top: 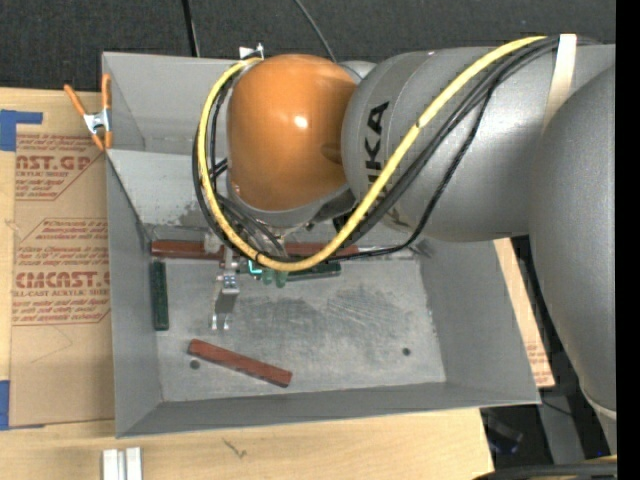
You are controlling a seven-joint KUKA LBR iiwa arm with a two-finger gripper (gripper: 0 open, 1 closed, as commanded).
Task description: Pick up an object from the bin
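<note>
Centring over the brown bar point(240, 362) at lower left should be sorted before squeezing; jaws open or not can't be told.

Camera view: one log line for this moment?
end effector: over bare bin floor, left-centre | view-left of it: dark green bar | below it in view: red-brown bar | held: nothing visible

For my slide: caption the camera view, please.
Arm reaches into grey bin; gripper hangs near a dark green bar and a red-brown bar.
</note>
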